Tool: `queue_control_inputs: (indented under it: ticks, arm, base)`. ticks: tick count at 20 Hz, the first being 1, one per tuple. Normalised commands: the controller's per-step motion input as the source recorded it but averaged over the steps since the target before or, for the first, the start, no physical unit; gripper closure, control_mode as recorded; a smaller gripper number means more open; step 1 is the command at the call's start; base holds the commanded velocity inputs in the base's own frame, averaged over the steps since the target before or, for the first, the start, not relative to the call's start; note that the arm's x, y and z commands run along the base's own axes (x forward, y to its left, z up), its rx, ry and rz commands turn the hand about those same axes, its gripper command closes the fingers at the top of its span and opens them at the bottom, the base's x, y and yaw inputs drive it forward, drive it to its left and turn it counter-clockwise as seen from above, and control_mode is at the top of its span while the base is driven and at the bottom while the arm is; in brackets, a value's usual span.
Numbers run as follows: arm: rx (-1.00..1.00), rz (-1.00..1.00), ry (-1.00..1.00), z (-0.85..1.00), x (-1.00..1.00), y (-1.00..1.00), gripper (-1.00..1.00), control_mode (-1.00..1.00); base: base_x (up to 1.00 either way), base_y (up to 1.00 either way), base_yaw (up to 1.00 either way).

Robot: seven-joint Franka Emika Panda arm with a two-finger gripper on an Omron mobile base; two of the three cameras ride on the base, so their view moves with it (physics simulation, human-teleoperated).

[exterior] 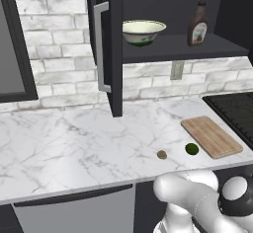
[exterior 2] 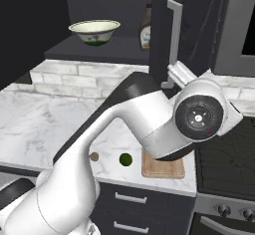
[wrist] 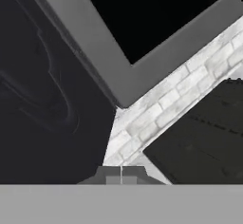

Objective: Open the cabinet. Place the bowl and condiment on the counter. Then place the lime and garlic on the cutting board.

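Here we see the gripper [wrist: 121, 174] pressed together beside the open cabinet [exterior: 116, 49] door edge, with the lime and garlic on the counter [exterior: 74, 148] left of the cutting board [exterior: 211, 136].

The black cabinet [exterior: 116, 49] at the top is open. The bowl [exterior: 143, 32] and brown condiment [exterior: 198, 24] sit upright on its shelf. The lime [exterior: 191, 149] and garlic [exterior: 161, 154] lie on the white counter [exterior: 74, 148], lower right, beside the cutting board [exterior: 211, 136].

2 base views flank counter [exterior: 74, 143], hand view near cabinet [wrist: 42, 99]

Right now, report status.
Pincer shut, holding nothing seen. Cabinet open; bowl and condiment on shelf. Lime, garlic on counter beside cutting board.
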Motion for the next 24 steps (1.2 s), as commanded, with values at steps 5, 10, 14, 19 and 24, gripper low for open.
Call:
queue_control_inputs:
  ticks: [5,10,14,19,24]
  arm:
    - [-0.18,0.00,0.00,-0.81,-1.00,0.02,1.00,-1.00]
    - [-0.23,0.00,0.00,-0.48,-1.00,0.49,1.00,-1.00]
    - [-0.26,-0.07,0.00,-0.14,-1.00,0.98,-1.00,-1.00]
    - [-0.29,-0.12,0.01,-0.02,-0.89,1.00,-1.00,-1.00]
    - [-0.23,-0.16,0.01,0.10,-0.27,1.00,-1.00,-1.00]
  base:
    - [0.00,0.00,0.00]
    - [0.00,0.00,0.00]
    - [0.00,0.00,0.00]
    - [0.00,0.00,0.00]
    - [0.00,0.00,0.00]
